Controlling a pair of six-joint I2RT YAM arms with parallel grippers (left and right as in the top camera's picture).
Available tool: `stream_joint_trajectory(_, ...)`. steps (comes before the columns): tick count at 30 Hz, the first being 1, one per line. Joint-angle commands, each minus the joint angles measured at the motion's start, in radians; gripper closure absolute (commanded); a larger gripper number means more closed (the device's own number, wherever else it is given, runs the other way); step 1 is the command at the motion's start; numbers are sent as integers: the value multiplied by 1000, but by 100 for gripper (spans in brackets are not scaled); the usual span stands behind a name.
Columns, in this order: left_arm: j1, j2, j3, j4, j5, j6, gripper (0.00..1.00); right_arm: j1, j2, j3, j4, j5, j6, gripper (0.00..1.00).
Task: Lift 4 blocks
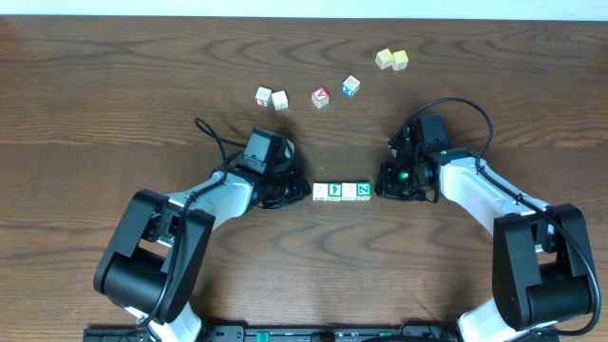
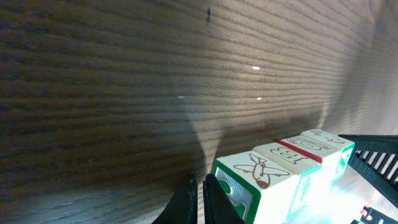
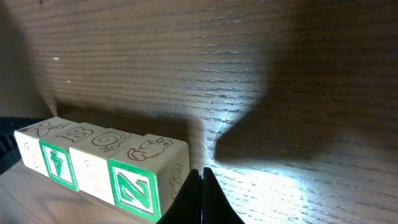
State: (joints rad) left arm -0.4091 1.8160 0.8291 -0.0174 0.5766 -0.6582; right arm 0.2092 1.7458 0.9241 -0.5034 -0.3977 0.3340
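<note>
Left hand (image 1: 304,193) and right hand (image 1: 380,189) are both fully closed, gripping nothing. I see the four blocks (image 1: 342,192) in a tight row between their tips, mid-surface (image 1: 114,95).

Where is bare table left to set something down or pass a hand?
Free: the strip between the loose cubes and the four blocks; the near table in front of them. Crowded: the row's ends, left gripper and right gripper shut beside them.
</note>
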Motion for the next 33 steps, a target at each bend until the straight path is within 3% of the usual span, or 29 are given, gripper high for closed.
stream_joint_trajectory(1, -6, 10, 22, 1, -13, -10, 93, 8, 9, -11, 3, -11, 23, 99)
stream_joint_trajectory(33, -34, 10, 22, 5, -13, -13, 93, 61, 9, -40, 78, -19, 51, 99)
